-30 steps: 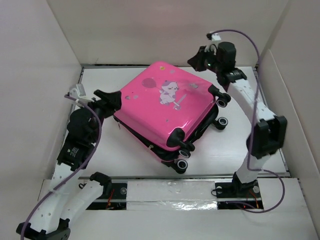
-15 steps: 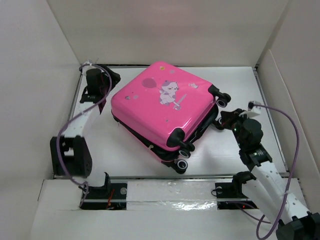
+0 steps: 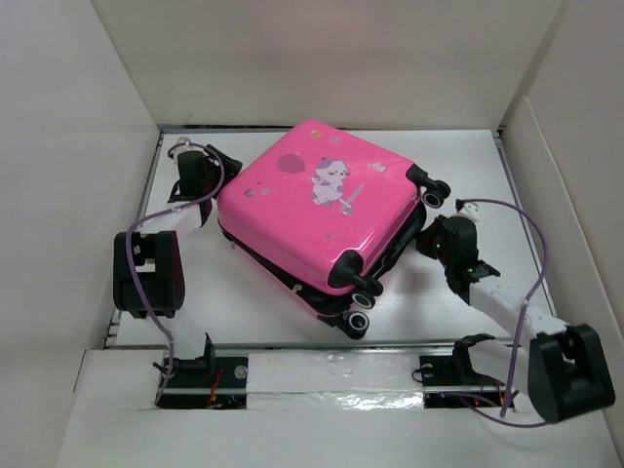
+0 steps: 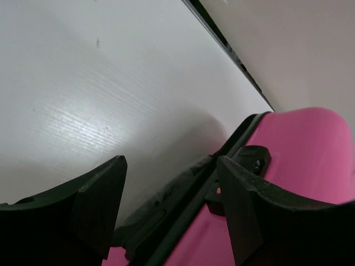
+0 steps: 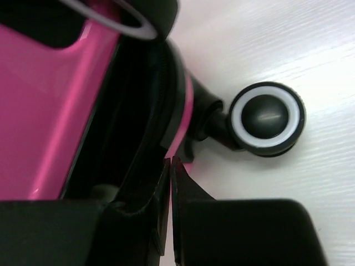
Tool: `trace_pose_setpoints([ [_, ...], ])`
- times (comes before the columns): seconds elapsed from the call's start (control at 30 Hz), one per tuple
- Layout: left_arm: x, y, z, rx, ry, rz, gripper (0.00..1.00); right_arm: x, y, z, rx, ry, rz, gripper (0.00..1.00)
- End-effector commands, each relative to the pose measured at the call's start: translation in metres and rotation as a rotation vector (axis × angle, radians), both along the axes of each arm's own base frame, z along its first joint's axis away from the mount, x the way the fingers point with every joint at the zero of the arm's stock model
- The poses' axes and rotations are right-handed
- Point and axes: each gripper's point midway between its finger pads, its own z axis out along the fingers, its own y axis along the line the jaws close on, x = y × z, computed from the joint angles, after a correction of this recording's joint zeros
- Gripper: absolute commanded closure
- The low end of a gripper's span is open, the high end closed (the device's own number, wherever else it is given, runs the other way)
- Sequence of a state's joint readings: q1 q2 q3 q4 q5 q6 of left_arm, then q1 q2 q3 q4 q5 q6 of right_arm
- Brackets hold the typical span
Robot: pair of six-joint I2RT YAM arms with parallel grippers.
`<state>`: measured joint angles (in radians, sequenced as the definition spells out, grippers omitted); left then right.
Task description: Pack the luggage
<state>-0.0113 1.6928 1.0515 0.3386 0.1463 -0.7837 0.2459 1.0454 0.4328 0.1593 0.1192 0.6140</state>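
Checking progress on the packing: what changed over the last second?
The right gripper swung from the luggage's far corner back to its wheeled side, fingers shut. The left gripper shifted farther back along the left edge, open. The luggage stayed put.

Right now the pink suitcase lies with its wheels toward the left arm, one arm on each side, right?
Not quite: the top view shows the luggage with its wheels toward the right gripper. One arm is on each side.
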Motion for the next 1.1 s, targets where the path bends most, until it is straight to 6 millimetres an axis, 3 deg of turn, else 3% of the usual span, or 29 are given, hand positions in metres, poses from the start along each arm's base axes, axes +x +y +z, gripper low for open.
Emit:
trace_pose_setpoints([
  [0.0, -0.027, -0.044, -0.011, -0.043, -0.029, -0.107, 0.37, 0.05, 0.039, 0.065, 0.096, -0.21, 0.147, 0.9],
  [0.07, -0.042, -0.051, -0.005, -0.04, -0.069, -0.097, 0.38, 0.065, 0.065, 0.092, 0.142, -0.301, 0.272, 0.9],
  [0.1, -0.058, -0.059, -0.021, -0.04, -0.056, -0.111, 0.38, 0.073, 0.071, 0.096, 0.13, -0.309, 0.308, 0.9],
  [0.13, -0.065, -0.061, -0.014, -0.04, -0.082, -0.11, 0.38, 0.094, 0.086, 0.107, 0.117, -0.312, 0.359, 0.9],
  [0.17, -0.073, -0.062, -0.016, -0.044, -0.081, -0.109, 0.39, 0.102, 0.098, 0.109, 0.108, -0.303, 0.426, 0.9],
  [0.2, -0.09, -0.063, -0.033, -0.038, -0.048, -0.111, 0.39, 0.108, 0.108, 0.101, 0.072, -0.261, 0.482, 0.9],
  [0.23, -0.098, -0.07, -0.022, -0.042, -0.09, -0.127, 0.39, 0.114, 0.122, 0.102, 0.068, -0.245, 0.537, 0.9],
  [0.27, -0.107, -0.073, -0.025, -0.037, -0.086, -0.134, 0.39, 0.135, 0.136, 0.108, 0.071, -0.25, 0.589, 0.9],
  [0.3, -0.122, -0.074, -0.039, -0.027, -0.059, -0.142, 0.39, 0.139, 0.149, 0.103, 0.063, -0.228, 0.633, 0.89],
  [0.33, -0.131, -0.082, -0.03, -0.022, -0.087, -0.162, 0.39, 0.145, 0.16, 0.101, 0.065, -0.215, 0.665, 0.89],
  [0.37, -0.145, -0.08, -0.042, -0.006, -0.061, -0.159, 0.4, 0.163, 0.169, 0.102, 0.06, -0.207, 0.688, 0.89],
  [0.4, -0.154, -0.085, -0.044, -0.001, -0.064, -0.181, 0.4, 0.168, 0.18, 0.104, 0.064, -0.209, 0.713, 0.89],
  [0.43, -0.161, -0.086, -0.033, 0.002, -0.099, -0.181, 0.4, 0.174, 0.183, 0.103, 0.063, -0.198, 0.725, 0.88],
  [0.47, -0.173, -0.096, -0.034, 0.007, -0.094, -0.216, 0.4, 0.19, 0.195, 0.111, 0.048, -0.219, 0.747, 0.85],
  [0.5, -0.185, -0.093, -0.045, 0.027, -0.071, -0.208, 0.4, 0.192, 0.202, 0.106, 0.04, -0.186, 0.763, 0.83],
  [0.53, -0.19, -0.094, -0.035, 0.024, -0.105, -0.202, 0.4, 0.199, 0.205, 0.108, 0.036, -0.182, 0.773, 0.81],
  [0.6, -0.209, -0.099, -0.046, 0.035, -0.081, -0.224, 0.4, 0.216, 0.213, 0.117, 0.021, -0.175, 0.8, 0.74],
  [0.63, -0.211, -0.098, -0.037, 0.023, -0.111, -0.214, 0.4, 0.22, 0.215, 0.12, 0.017, -0.174, 0.809, 0.72],
  [0.7, -0.219, -0.091, -0.041, 0.032, -0.098, -0.201, 0.4, 0.228, 0.218, 0.137, 0.004, -0.198, 0.82, 0.62],
  [0.77, -0.222, -0.087, -0.025, 0.025, -0.148, -0.191, 0.4, 0.228, 0.219, 0.149, 0.012, -0.221, 0.816, 0.48],
  [0.8, -0.224, -0.085, -0.023, 0.033, -0.144, -0.188, 0.39, 0.233, 0.212, 0.156, 0.015, -0.247, 0.802, 0.43],
  [0.97, -0.23, -0.068, 0.028, 0.048, -0.277, -0.137, 0.38, 0.23, 0.176, 0.198, 0.011, -0.317, 0.767, 0.26],
  [1.03, -0.232, -0.06, 0.047, 0.072, -0.309, -0.115, 0.38, 0.222, 0.167, 0.215, -0.012, -0.358, 0.768, 0.24],
  [1.07, -0.232, -0.058, 0.053, 0.076, -0.319, -0.11, 0.38, 0.206, 0.162, 0.231, -0.025, -0.38, 0.762, 0.24],
])
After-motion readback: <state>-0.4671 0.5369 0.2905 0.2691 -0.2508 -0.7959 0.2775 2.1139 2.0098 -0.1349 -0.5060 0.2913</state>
